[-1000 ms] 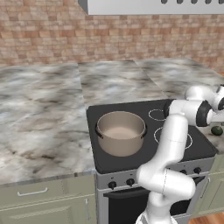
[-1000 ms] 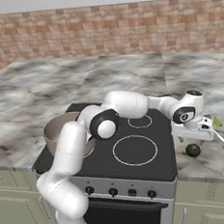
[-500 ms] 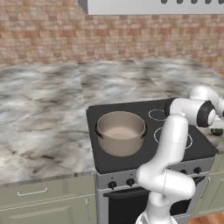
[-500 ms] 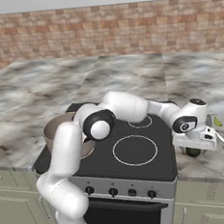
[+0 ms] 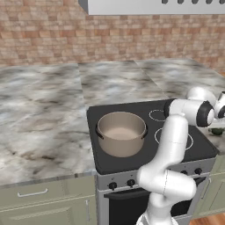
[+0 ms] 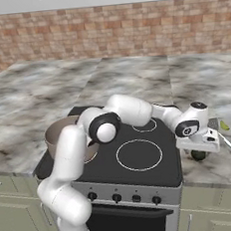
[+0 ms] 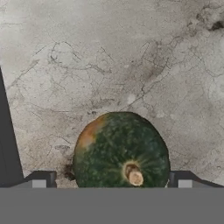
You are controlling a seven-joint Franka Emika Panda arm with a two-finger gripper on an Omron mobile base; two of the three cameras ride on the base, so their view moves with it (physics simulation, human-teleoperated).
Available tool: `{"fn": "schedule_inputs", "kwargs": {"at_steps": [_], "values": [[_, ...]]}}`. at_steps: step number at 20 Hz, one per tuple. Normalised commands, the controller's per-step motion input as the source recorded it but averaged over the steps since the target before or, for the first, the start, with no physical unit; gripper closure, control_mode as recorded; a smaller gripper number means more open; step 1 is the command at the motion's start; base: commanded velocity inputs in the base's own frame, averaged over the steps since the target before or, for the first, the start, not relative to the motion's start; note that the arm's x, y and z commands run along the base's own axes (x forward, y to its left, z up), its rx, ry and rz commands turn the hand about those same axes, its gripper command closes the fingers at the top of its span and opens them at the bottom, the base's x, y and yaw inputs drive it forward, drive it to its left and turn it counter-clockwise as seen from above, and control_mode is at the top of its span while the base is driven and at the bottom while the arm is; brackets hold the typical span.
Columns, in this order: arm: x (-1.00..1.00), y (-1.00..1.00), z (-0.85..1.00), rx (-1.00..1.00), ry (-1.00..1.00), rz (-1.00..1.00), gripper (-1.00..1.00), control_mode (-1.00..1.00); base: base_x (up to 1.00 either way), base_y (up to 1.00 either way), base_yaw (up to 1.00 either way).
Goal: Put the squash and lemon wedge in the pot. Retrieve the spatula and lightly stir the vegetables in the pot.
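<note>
Your gripper [image 7: 111, 183] stands wide, straddling the squash [image 7: 121, 151] on the counter [image 7: 109, 57] right of the stove. It looks hard, rounded, probably heavy (and slippery), so clamp across its widest middle.

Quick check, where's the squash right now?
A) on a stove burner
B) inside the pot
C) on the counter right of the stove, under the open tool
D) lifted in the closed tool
C: the squash sits on the marble counter between the open tool's fingertips, right of the stove; the pot holds nothing.
</note>
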Motion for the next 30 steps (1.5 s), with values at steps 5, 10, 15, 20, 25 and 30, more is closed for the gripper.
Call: {"fn": "schedule_inputs", "kwargs": {"at_steps": [5,10,15,20,25,30], "values": [[-0.09,-0.04,-0.37,0.0,0.0,0.0,-1.0,-1.0,0.0,0.0,0.0],[-0.12,0.0,-0.46,0.0,0.0,0.0,-1.0,-1.0,0.0,0.0,0.0],[0.0,0.0,-0.06,0.0,0.0,0.0,-1.0,-1.0,0.0,0.0,0.0],[0.0,0.0,0.0,0.0,0.0,0.0,1.0,-1.0,0.0,0.0,0.0],[-0.28,0.01,0.17,0.0,-0.12,0.0,1.0,-1.0,0.0,0.0,0.0],[-0.68,0.53,0.92,0.0,-0.3,0.02,1.0,-1.0,0.0,0.0,0.0]]}}
